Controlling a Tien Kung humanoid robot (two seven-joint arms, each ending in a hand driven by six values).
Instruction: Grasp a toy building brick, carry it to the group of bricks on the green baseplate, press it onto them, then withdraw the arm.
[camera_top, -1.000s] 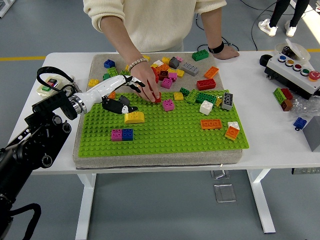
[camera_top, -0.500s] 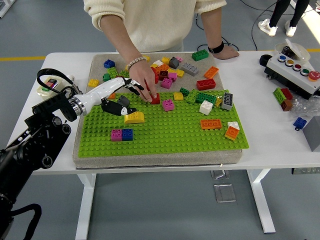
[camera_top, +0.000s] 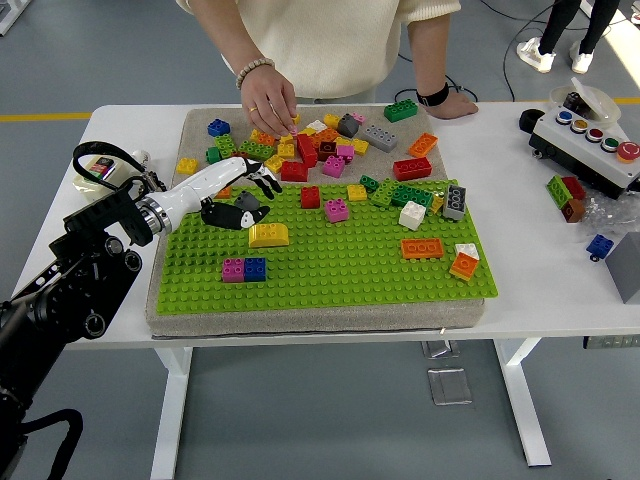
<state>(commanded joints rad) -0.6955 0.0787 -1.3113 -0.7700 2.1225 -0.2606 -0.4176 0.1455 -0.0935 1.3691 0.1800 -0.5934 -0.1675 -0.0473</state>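
My left hand (camera_top: 243, 204) hovers low over the left part of the green baseplate (camera_top: 330, 268), its fingers relaxed and holding nothing. A yellow brick (camera_top: 268, 235) sits on the plate just below the fingertips. To the right of the hand, a red brick (camera_top: 311, 196) stands on the plate, with a magenta brick (camera_top: 337, 210) beside it. A cluster of green, white and grey bricks (camera_top: 412, 198) sits at the plate's back right. The person's hand (camera_top: 272, 106) is over the loose brick pile (camera_top: 325, 140) behind the plate.
A pink and blue pair (camera_top: 244, 269) and orange bricks (camera_top: 422, 248) also sit on the plate. A button box (camera_top: 590, 140) and a few bricks (camera_top: 567, 193) lie at the right. The person's other hand (camera_top: 456, 104) rests on the table at the back.
The person's hand let go of the red brick on the plate and drew back to the loose pile. My left hand shifted slightly left and back.
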